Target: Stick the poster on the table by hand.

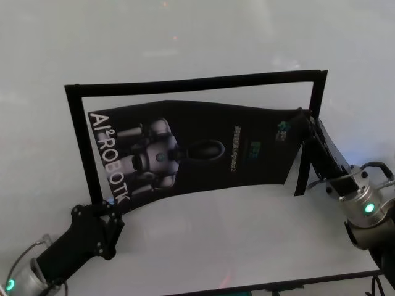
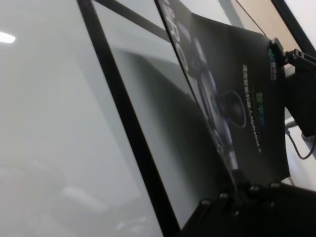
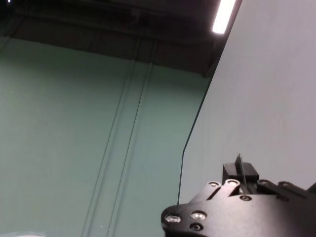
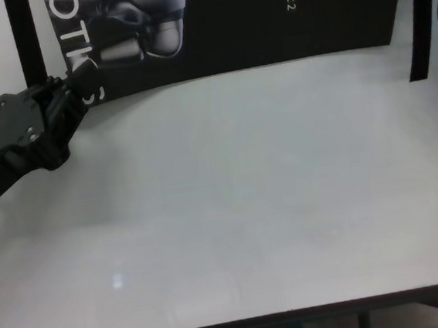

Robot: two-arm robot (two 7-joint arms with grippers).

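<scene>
The poster (image 1: 203, 148), a black glossy sheet with a grey robot and white lettering, hangs bowed just above the white table (image 1: 216, 240). My left gripper (image 1: 110, 208) is shut on its near left corner, also shown in the chest view (image 4: 68, 84) and in the left wrist view (image 2: 238, 190). My right gripper (image 1: 304, 120) is shut on the poster's right edge near the far corner. The right wrist view shows the sheet's thin edge (image 3: 240, 165) standing between the fingers. In the left wrist view the poster (image 2: 237, 84) rises off the tabletop, casting a shadow.
Narrow black strips (image 1: 197, 83) lie on the table as a three-sided frame: far side, left side (image 4: 24, 35) and right side (image 4: 420, 20). The poster sits inside that frame. The table's dark near edge (image 4: 242, 326) runs across the bottom of the chest view.
</scene>
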